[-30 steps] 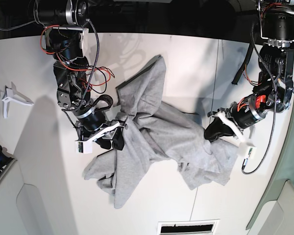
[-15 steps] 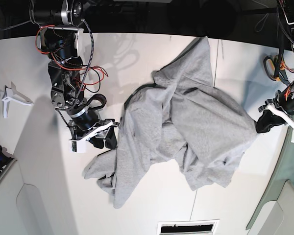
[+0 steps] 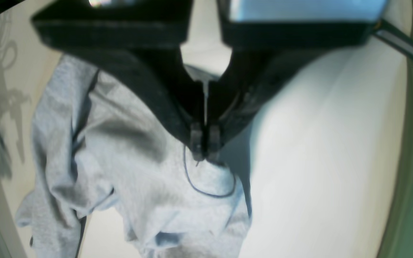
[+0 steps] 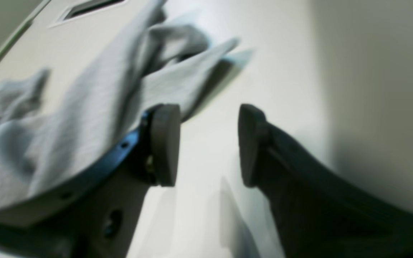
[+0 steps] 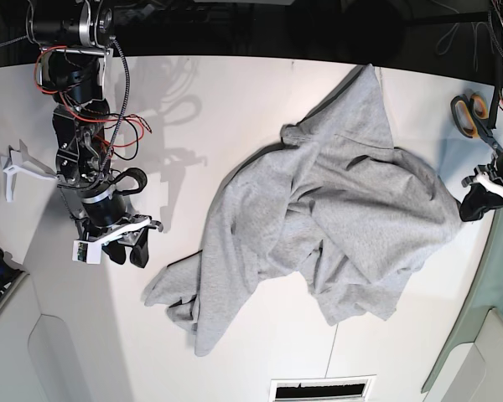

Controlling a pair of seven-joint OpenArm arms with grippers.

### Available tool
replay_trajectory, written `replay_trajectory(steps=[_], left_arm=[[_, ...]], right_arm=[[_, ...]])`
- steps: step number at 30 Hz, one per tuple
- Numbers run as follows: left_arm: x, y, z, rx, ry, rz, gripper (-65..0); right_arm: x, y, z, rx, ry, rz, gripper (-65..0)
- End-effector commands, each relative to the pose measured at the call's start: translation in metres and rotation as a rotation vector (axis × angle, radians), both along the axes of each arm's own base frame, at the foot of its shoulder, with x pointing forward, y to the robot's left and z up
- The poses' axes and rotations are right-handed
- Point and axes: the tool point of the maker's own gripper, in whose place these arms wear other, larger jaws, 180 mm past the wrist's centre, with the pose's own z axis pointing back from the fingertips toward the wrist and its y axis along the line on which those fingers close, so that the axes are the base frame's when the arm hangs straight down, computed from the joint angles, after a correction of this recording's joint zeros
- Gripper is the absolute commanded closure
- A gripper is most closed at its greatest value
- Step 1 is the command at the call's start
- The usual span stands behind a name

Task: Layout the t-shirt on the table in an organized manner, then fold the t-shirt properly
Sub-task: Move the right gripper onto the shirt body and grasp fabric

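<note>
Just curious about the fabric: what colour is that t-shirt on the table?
Light heather grey, plain on the side showing; the t-shirt shows best in the base view.

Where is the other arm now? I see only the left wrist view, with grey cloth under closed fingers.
Observer: The right gripper is off the t-shirt, over bare table beside the crumpled side of the cloth.
Operator: Is it holding some cloth?
Observer: No. In the right wrist view its fingers stand apart with only white tabletop between them.
Operator: And how far is my own arm?
Observer: The left gripper is at the table's edge, near the grey-green panel, pinching one corner of the shirt.
Operator: Anything close to it?
Observer: Scissors with orange handles lie just beyond it.
</note>
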Motion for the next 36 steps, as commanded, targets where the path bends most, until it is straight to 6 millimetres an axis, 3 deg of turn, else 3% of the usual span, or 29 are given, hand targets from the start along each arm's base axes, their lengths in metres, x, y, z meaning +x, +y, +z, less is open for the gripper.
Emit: replay_trajectory(steps=[1, 4, 8, 16, 28, 29, 33, 36], left_arm=[[0.002, 0.002, 0.014, 0.002, -0.042, -0.010, 0.0], [-0.011, -0.004, 0.004, -0.059, -0.007, -0.016, 0.0], [-0.027, -0.008, -0.007, -0.092, 0.036, -0.018, 0.0], [-0.050, -0.002, -0.028, -0.070, 0.124, 0.011, 0.0], [-0.059, 0.009, -0.031, -0.046, 0.146, 0.032, 0.0], [-0.059, 0.009, -0.031, -0.042, 0.146, 0.032, -1.9], [-0.059, 0.015, -0.029, -0.009, 0.149, 0.030, -23.4], [-0.055, 0.024, -0.022, 0.019, 0.138, 0.027, -25.6]], right_arm=[[0.020, -0.011, 0.027, -0.008, -0.080, -0.050, -26.5], [0.034, -0.019, 0.039, -0.028, -0.095, -0.092, -26.5], [0.053, -0.010, 0.051, -0.009, -0.090, -0.065, -26.6], [0.077, 0.010, 0.031, -0.027, 0.007, -0.019, -26.6], [0.069, 0.019, 0.006, -0.094, 0.085, 0.016, -26.5], [0.069, 0.020, 0.007, -0.092, 0.080, 0.016, -26.5], [0.073, 0.036, 0.016, -0.061, 0.047, 0.050, -26.5], [0.077, 0.052, 0.027, -0.030, -0.009, 0.069, -26.0]])
